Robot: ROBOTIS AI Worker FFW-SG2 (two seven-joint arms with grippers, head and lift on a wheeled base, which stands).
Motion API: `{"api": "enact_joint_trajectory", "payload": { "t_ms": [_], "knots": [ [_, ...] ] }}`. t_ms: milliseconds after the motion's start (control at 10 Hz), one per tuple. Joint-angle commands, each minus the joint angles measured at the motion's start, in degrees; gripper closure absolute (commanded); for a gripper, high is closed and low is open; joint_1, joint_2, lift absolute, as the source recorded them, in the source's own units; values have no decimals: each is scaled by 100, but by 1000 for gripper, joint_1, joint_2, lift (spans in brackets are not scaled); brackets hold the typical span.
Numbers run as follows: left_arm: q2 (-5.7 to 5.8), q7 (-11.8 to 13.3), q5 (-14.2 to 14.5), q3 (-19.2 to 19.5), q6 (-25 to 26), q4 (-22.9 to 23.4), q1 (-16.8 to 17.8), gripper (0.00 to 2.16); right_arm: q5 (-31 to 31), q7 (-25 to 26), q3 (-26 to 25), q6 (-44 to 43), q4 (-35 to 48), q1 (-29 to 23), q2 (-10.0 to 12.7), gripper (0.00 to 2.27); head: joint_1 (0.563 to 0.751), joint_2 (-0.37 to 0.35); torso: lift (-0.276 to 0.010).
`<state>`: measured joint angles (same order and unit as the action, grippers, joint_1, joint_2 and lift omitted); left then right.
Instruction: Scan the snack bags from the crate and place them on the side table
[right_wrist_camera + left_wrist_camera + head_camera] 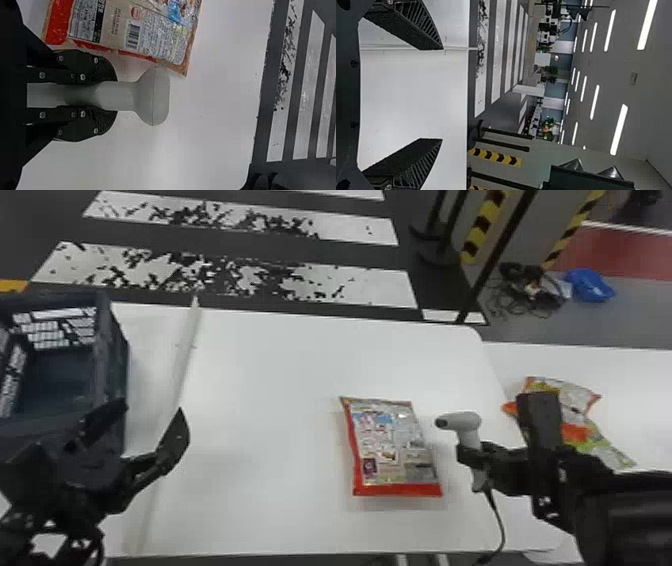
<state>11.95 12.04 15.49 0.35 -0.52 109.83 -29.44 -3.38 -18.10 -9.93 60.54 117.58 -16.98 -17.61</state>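
At the far left, the dark crate (pixel 114 355) sits just beyond the left gripper (pixel 151 410), whose left finger overlaps its near side in the head view. I cannot tell whether they touch. In the left wrist view, the fingers of the left gripper (pixel 442 94) stand wide apart with nothing between them. A pale raised strip (pixel 187 345) runs along the worktop (pixel 260 380) past this gripper, just right of the crate.

Further right, between the two grippers but much nearer the right one, the snack bag (pixel 392 442) lies flat on the worktop (red edge toward the robot, printed side up). It is well apart from the left gripper and just left of the right gripper (pixel 469 454). In the right wrist view a barcode (pixel 133 35) shows on the bag, close to one finger.

The right gripper (pixel 115 95) is narrowed around the handle of a pale scanner (pixel 457 421), held upright with its head turned left, toward the bag. A dark cable (pixel 497 515) hangs below.

Right of this gripper, the side table (pixel 645 390) carries other snack packaging (pixel 580 397), partly hidden by the gripper; I cannot tell how many bags. The scanner and right gripper stand between the barcoded bag and that table.
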Motion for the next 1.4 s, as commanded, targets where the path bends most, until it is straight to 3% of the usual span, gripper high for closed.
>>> {"api": "enact_joint_trajectory", "payload": {
  "t_ms": [0,300,700,800,900,1000,1100,1300],
  "knots": [
    [0,0,-2,0,13,-6,0,39,4,34,9,-186,-464,247,-58,2246,695,-178,-81],
    [0,-9,-2,9,13,3,0,39,-22,96,79,-520,-1255,669,-119,2246,695,-200,-81],
    [-9,-9,-2,9,13,3,0,39,-31,113,220,-661,-1686,871,-146,2186,695,-207,-81],
    [0,-9,-2,9,13,3,0,39,-31,105,228,-714,-1721,863,-137,1851,695,-207,-81],
    [-9,-9,-2,9,13,3,0,39,-57,113,228,-714,-1730,863,-137,1214,695,-206,-81],
    [-9,-9,-2,9,13,3,0,39,-128,175,220,-714,-1721,854,-146,363,695,-205,-81],
    [-9,-9,-2,9,13,12,0,39,-145,201,193,-714,-1703,845,-146,76,695,-204,-81],
    [-9,-9,-2,9,13,3,-9,39,-383,272,-18,-749,-1334,617,-137,63,695,-209,-81]
  ]
}}
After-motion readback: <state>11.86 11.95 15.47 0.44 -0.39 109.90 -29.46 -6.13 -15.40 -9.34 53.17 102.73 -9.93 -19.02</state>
